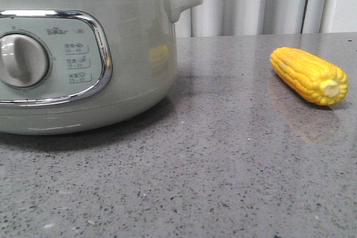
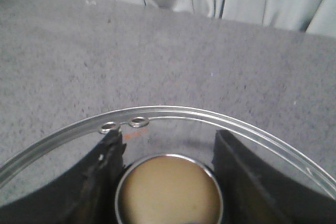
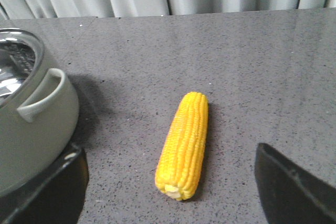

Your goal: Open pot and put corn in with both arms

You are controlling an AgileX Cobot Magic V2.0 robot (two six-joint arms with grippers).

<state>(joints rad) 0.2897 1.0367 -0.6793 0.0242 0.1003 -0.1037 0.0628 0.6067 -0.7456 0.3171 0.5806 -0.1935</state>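
The pale sage-green pot (image 1: 83,54) stands at the left of the table with no lid on it; the right wrist view shows its steel rim and shiny inside (image 3: 16,61). My left gripper (image 2: 168,140) is shut on the beige knob (image 2: 169,192) of a glass lid (image 2: 173,113) and holds it over bare table. The yellow corn (image 1: 309,75) lies on the table to the right of the pot, stub end toward the front. My right gripper (image 3: 173,203) is open wide and empty, with the corn (image 3: 184,142) lying just ahead between its fingers. Neither gripper shows in the front view.
The grey speckled table (image 1: 212,165) runs back to pale curtains (image 1: 251,1). The pot's stubby side handle (image 1: 184,4) sticks out toward the corn; in the right wrist view the handle (image 3: 44,95) is close to one black finger (image 3: 52,192).
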